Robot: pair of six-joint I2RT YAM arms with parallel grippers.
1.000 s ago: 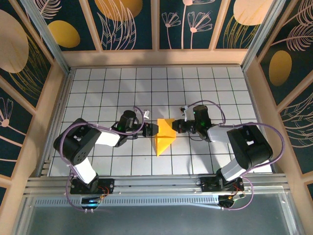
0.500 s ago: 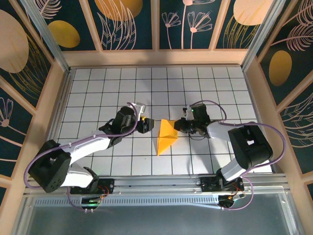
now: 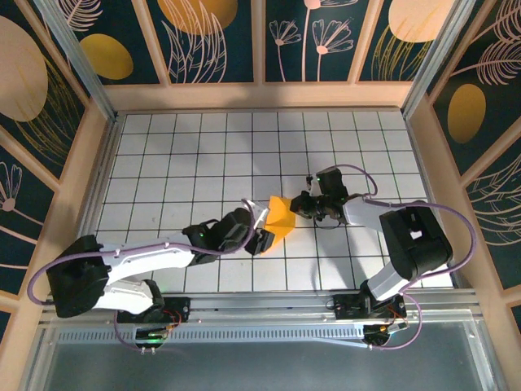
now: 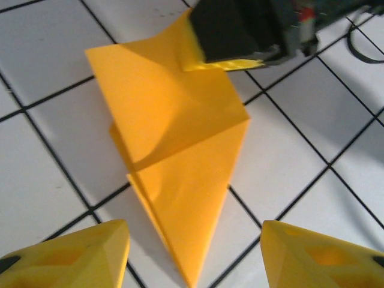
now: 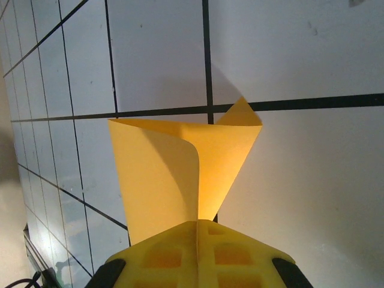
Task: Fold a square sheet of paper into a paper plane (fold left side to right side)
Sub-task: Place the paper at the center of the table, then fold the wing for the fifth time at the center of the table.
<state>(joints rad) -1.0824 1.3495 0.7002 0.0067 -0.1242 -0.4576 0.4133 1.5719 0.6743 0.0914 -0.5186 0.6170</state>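
Note:
The orange-yellow sheet of paper (image 3: 281, 215) lies mid-table, folded into a pointed dart-like shape. In the left wrist view the paper (image 4: 180, 138) has its tip pointing toward me, between the open yellow fingers (image 4: 66, 255) of my left gripper (image 4: 195, 264). That left gripper (image 3: 262, 241) hovers well above the paper's near tip and covers it from above. My right gripper (image 3: 299, 205) is shut on the paper's right edge. Its joined fingertips (image 5: 197, 231) pinch a curled-up flap of the paper (image 5: 162, 180). The right gripper (image 4: 240, 30) also appears at the paper's far corner.
The white grid-tile table (image 3: 179, 147) is walled by wooden frames with dark floral panels (image 3: 212, 41). An aluminium rail (image 3: 260, 305) runs along the near edge by the arm bases. Open tiles stretch behind and to both sides of the paper.
My left arm has swung from the paper's left side round to its near tip, stretching out raised. The right gripper stays shut on the paper's right edge, and the flap stands lifted.

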